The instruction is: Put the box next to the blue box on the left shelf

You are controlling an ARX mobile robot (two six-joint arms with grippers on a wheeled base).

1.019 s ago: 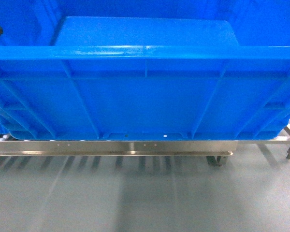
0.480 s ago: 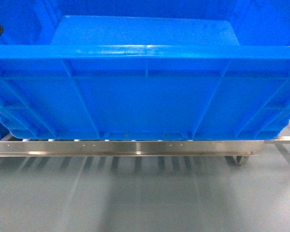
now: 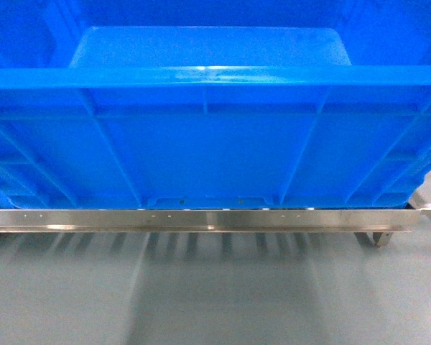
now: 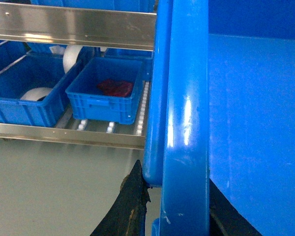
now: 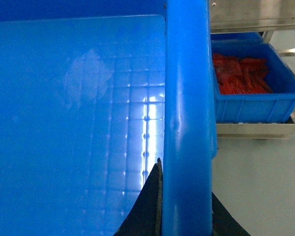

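I hold the box [image 3: 208, 136] by its rolled rim — my left gripper [image 4: 169, 206] and right gripper [image 5: 184, 206] each clamped across an end wall. Its base edge sits just above the left shelf [image 3: 201, 219]; bare floor [image 3: 215, 295] lies below.

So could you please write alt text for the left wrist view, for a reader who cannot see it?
The left gripper clamps the thick rim of a big blue box that fills the right half of the view. To the left, a metal roller shelf carries smaller blue bins, one holding something red.
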